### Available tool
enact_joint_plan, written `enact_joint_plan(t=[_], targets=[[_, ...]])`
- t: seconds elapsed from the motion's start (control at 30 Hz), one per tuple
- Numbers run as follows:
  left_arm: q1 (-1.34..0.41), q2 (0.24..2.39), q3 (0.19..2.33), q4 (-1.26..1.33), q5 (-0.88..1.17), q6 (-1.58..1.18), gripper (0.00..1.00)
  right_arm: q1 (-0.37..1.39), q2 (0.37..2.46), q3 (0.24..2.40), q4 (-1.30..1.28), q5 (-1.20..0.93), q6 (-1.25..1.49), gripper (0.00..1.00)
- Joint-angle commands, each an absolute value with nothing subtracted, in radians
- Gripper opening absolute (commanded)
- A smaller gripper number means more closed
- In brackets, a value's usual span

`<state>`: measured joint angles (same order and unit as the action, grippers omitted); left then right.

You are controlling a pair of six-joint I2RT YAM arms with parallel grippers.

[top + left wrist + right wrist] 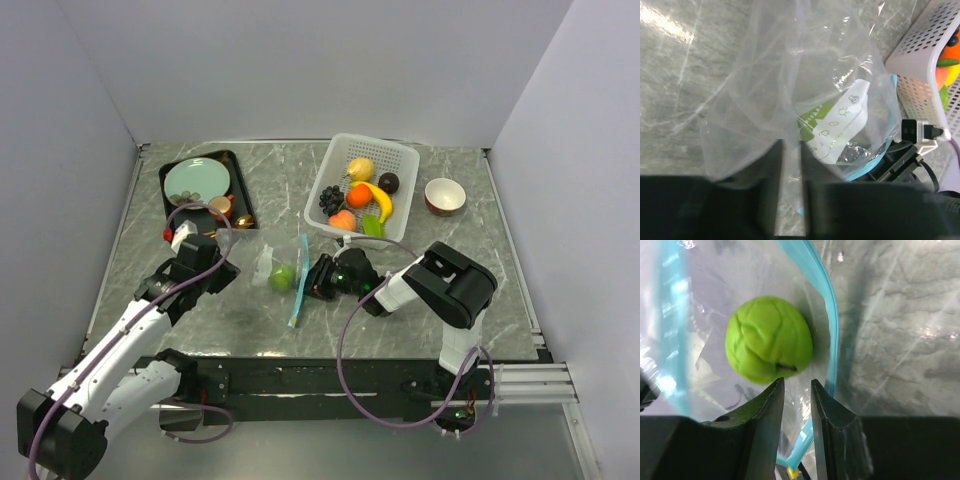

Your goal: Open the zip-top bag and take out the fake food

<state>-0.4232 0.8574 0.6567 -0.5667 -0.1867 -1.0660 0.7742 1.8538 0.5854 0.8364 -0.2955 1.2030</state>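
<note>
The zip-top bag (272,262) lies crumpled mid-table, its teal zipper strip (298,292) on the right side. A green lime (281,277) sits inside it. My left gripper (230,270) is at the bag's left end, and in the left wrist view it (791,146) is slightly open over the clear film (790,85). My right gripper (321,278) is at the zipper side. In the right wrist view it (797,385) is partly open beside the teal strip (830,320), with the lime (769,338) just past its tips.
Behind the bag, a white perforated basket (397,160) holds a lemon (360,168), brown ball (389,182), orange (359,195), banana (381,204), grapes (331,198) and peach (343,219). A bowl (445,195) stands at right. The dark tray (238,175) at back left carries a teal plate (197,180).
</note>
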Motion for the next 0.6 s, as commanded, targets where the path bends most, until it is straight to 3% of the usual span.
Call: enact_joint_plan(t=[0.0, 0.07, 0.17, 0.47, 0.57], targets=[[-0.428, 0.836, 0.689, -0.561, -0.27, -1.028, 0.36, 0.77, 1.829, 0.617, 0.802, -0.267, 1.172, 0.36], [-0.428, 0.833, 0.709, -0.594, -0.296, -1.013, 0.46, 0.769, 1.825, 0.615, 0.793, -0.262, 1.17, 0.36], [-0.428, 0.836, 0.765, -0.627, -0.321, -0.974, 0.5, 0.769, 1.807, 0.614, 0.772, -0.252, 1.164, 0.36], [-0.463, 0.88, 0.805, -0.537, -0.216, -0.982, 0.39, 0.765, 1.744, 0.632, 0.687, -0.232, 1.134, 0.36], [-0.485, 0.899, 0.801, -0.525, -0.236, -0.986, 0.39, 0.765, 1.729, 0.637, 0.663, -0.219, 1.118, 0.36]])
